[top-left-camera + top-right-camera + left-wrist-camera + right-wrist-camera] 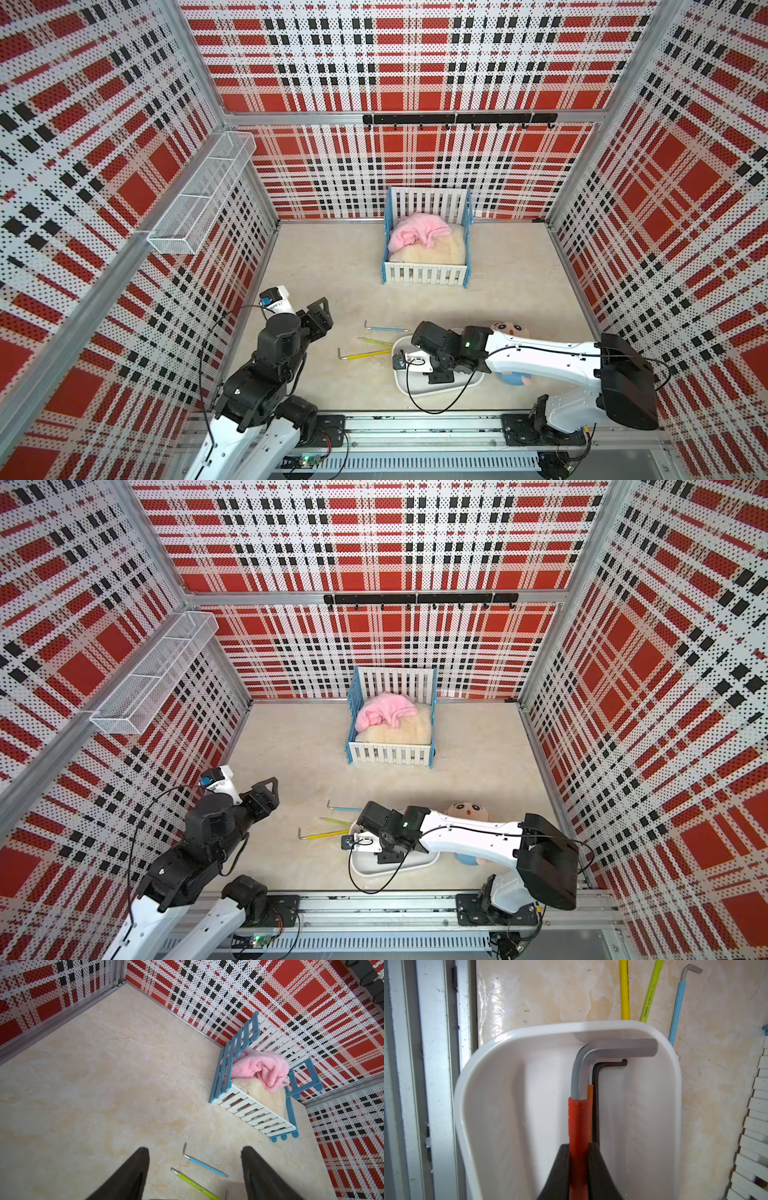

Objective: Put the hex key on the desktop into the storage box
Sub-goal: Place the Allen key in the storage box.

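Right fingers [600, 1167] are clamped on the red-sleeved hex key [579, 1122], its long shaft pointing straight down the white box [481, 1064]; the bent steel end sits just short of the box's far wall, above an orange-sleeved key [590, 1093] and a black key [598, 1084] lying inside; whether the red one rests on them or hangs just over them, I cannot tell. This looks like the drop-off; done well, it wants the shaft kept in line with the box's length and the bent end kept inside that far rim; release low rather than drop, then lift straight up so the fingers don't drag the light box. Just beyond the rim, three more wait on the bench [550, 991]: yellow key [625, 991], green key [651, 991], blue key [677, 1007]; the yellow and green run right up to the box, so a nudge could shift them. Off to the side, the left fingers [128, 1176] hang apart and empty above the bench; far back, the crib [426, 249] stands against the wall, out of play.
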You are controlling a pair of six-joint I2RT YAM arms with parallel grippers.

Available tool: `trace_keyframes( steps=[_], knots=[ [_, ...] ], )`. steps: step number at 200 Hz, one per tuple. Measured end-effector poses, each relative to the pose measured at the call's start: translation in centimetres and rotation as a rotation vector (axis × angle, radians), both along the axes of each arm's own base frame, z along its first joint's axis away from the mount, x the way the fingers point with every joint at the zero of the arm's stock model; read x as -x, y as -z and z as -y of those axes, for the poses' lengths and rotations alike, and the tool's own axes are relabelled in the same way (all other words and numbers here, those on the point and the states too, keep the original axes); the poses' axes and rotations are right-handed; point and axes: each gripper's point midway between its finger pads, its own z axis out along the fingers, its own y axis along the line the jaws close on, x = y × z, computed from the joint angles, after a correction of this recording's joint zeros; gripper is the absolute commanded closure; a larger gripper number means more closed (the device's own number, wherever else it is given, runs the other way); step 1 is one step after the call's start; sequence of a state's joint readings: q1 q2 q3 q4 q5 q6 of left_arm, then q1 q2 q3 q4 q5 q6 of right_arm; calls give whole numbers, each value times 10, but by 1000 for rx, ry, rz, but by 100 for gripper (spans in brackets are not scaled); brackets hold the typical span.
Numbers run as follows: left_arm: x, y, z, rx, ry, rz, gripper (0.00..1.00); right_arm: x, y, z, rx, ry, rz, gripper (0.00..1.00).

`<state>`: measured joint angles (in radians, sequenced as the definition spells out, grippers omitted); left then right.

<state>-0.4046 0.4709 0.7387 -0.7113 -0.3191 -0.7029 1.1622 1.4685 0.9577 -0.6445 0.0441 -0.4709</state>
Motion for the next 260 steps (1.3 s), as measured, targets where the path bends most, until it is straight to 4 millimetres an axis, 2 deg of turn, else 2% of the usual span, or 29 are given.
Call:
trace_keyframes(
  steps=[96, 206, 230, 260],
  knots=[
    [1, -1, 0, 3, 0, 6, 25, -2, 20, -7, 6, 20, -16, 100],
    [1, -2, 0, 6, -1, 7, 25, 0, 42, -6, 15, 49, -72, 100],
    [1, -2, 0, 7, -1, 8, 25, 0, 42, -7, 11, 57, -78, 88],
    [1, -2, 0, 7, -1, 8, 25, -1, 43, -6, 8, 69, -80, 78]
  ],
)
